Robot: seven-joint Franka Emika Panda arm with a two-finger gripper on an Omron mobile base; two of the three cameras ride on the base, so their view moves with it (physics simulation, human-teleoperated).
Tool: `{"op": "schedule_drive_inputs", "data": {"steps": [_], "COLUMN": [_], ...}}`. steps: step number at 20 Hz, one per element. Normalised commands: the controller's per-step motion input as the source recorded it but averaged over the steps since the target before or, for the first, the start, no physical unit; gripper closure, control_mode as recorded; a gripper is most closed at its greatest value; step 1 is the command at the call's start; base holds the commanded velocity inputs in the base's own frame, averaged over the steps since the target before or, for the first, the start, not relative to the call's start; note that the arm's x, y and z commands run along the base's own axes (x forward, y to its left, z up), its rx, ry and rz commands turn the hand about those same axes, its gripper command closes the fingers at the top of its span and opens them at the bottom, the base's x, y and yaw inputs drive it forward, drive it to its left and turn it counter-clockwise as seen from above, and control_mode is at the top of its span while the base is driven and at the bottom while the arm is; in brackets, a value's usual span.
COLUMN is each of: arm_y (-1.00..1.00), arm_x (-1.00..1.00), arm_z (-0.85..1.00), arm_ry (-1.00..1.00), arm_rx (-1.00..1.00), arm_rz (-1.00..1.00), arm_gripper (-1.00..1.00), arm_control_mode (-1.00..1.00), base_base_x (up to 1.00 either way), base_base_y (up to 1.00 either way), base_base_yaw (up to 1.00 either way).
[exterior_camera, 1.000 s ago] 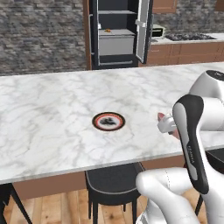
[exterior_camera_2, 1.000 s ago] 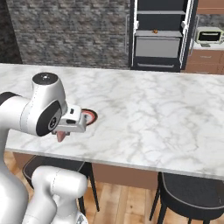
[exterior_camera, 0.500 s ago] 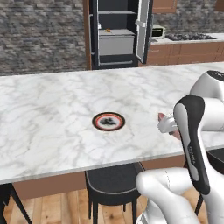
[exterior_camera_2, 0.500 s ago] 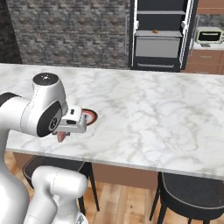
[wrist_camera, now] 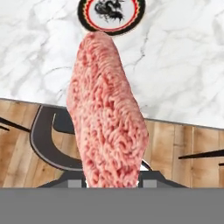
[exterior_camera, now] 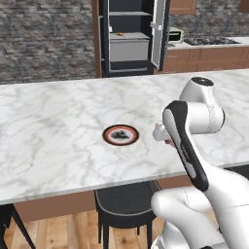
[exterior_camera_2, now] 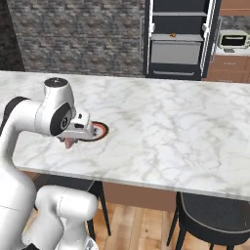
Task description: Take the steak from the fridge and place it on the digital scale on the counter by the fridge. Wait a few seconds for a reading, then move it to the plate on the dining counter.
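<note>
Gripper point(wrist_camera: 113, 181) clamped on steak point(wrist_camera: 107, 113), above counter's point(exterior_camera: 58, 126) near edge, just short of plate point(exterior_camera: 120, 135).

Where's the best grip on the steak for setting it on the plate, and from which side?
Pinch one narrow end, coming in end-on, as the gripper holds it now. The steak is a long slab, so its free end reaches ahead toward the plate and should land first.
</note>
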Motion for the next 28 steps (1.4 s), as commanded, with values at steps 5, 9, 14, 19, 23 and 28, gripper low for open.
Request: {"op": "schedule_drive_inputs", "data": {"steps": [5,9,14,19,23,28], "arm_y": [0.37,0.24,0.01,0.0,0.03,0.2], "arm_x": [1.0,1.0,1.0,1.0,0.82,0.09], "arm_z": [-0.5,-0.47,-0.27,-0.28,-0.55,-0.78], "arm_ry": [0.19,0.24,0.21,0.01,0.0,-0.16], "arm_rx": [-0.1,-0.11,-0.04,0.0,0.0,0.0], "arm_rz": [-0.01,-0.01,-0.02,0.0,0.0,0.0], "arm_gripper": [1.0,1.0,1.0,1.0,1.0,1.0], "arm_control_mode": [-1.0,-1.0,-1.0,-1.0,-1.0,-1.0], "base_base_x": [0.0,0.0,0.0,0.0,0.0,0.0], "base_base_y": [0.0,0.0,0.0,0.0,0.0,0.0], "base_base_yaw": [0.0,0.0,0.0,0.0,0.0,0.0]}}
